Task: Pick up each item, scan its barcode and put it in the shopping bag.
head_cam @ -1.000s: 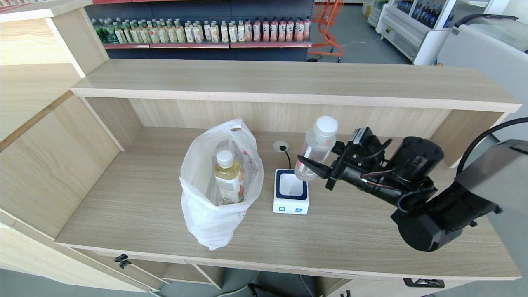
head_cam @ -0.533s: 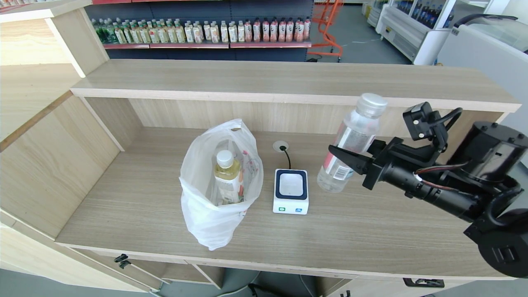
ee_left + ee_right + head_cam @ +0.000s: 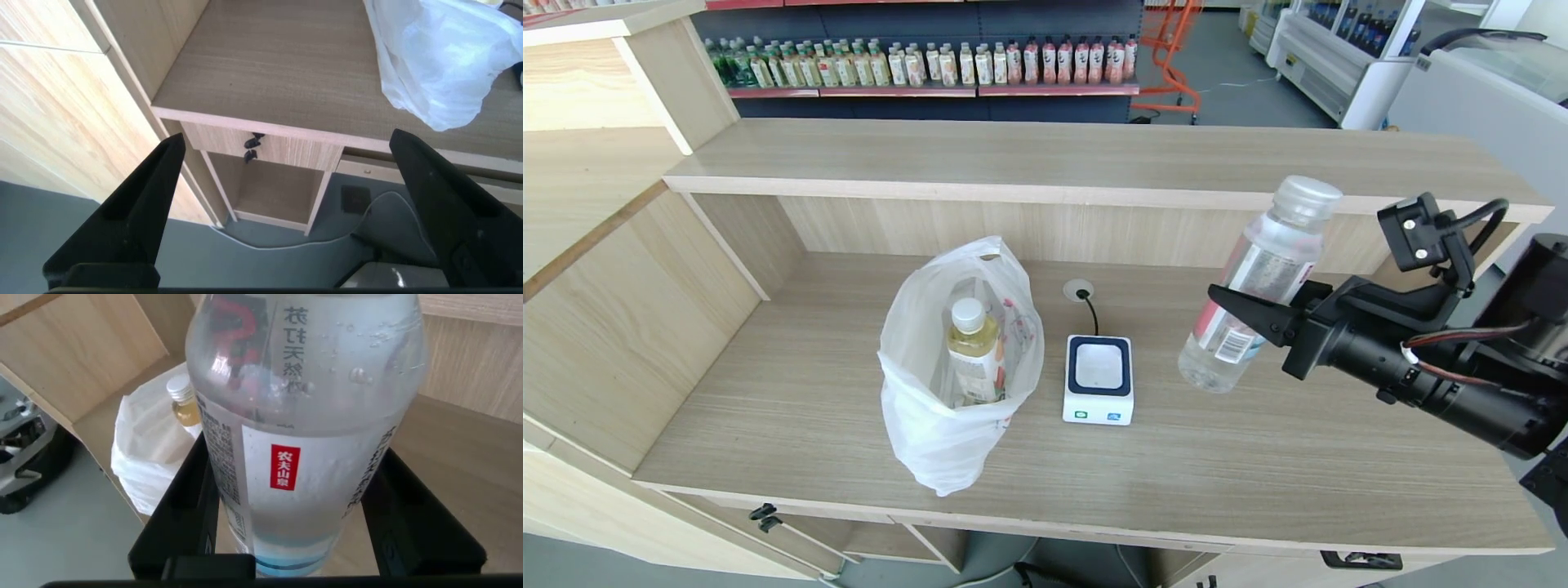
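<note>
Left tool (image 3: 286, 137), jaws spread, faces the counter (image 3: 270, 57) edge where the shopping bag (image 3: 441, 49) sits.

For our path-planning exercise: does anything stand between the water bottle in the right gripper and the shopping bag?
Only the scanner, low on the counter between them; the water bottle, held higher, can probably pass over it. A yellow drink bottle already stands inside the shopping bag.

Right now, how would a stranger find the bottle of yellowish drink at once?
On the light wooden counter, find the thin white plastic shopping bag standing left of the small white square scanner. Inside it stands a plastic bottle of yellowish drink with a white cap. The other bottle, clear, is outside the bag, held up by the right gripper.
</note>
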### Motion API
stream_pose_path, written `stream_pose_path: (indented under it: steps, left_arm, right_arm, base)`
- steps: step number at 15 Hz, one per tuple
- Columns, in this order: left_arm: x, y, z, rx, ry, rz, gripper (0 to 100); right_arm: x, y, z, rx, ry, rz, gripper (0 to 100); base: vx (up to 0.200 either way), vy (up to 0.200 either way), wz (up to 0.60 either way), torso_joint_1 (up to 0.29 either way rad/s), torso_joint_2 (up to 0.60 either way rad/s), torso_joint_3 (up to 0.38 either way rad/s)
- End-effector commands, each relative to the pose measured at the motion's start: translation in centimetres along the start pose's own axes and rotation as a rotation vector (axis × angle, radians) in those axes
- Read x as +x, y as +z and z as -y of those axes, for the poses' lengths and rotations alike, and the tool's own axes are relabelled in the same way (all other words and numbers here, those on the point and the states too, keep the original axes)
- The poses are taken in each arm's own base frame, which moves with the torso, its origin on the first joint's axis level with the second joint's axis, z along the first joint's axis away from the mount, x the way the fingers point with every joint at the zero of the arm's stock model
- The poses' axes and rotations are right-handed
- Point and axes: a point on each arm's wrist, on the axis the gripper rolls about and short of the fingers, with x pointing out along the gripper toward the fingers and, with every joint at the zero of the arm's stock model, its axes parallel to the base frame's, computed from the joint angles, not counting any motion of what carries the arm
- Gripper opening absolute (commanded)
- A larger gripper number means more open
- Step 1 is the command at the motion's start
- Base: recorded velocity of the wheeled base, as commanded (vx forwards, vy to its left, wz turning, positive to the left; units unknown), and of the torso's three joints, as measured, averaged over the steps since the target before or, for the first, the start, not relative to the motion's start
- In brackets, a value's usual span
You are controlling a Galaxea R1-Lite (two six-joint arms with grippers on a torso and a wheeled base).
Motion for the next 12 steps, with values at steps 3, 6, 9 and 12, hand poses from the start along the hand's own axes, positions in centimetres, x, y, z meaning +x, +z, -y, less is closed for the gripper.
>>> stream_pose_path:
  steps: [3, 6, 9, 12]
  left_arm:
    - [0.0, 0.0, 0.0, 0.000, 0.000, -0.001, 100]
    - [0.0, 0.0, 0.0, 0.000, 0.000, -0.001, 100]
    - [0.0, 0.0, 0.0, 0.000, 0.000, -0.001, 100]
    - [0.0, 0.0, 0.0, 0.000, 0.000, 0.000, 100]
  right_arm:
    - [0.2, -0.1, 0.1, 0.009, -0.001, -0.004, 0]
    - [1.3, -1.2, 0.6, 0.029, -0.005, -0.035, 0]
    - [4.0, -2.9, 2.0, 0.057, -0.040, -0.069, 0]
    - [6.8, -4.3, 3.2, 0.102, -0.095, -0.077, 0]
  base:
    - [0.000, 0.200, 0.00, -0.002, -0.01, 0.004]
    - [0.000, 0.200, 0.00, -0.001, 0.00, 0.002]
    - [0.000, 0.000, 0.00, 0.000, 0.00, 0.000]
    - [0.000, 0.000, 0.00, 0.000, 0.00, 0.000]
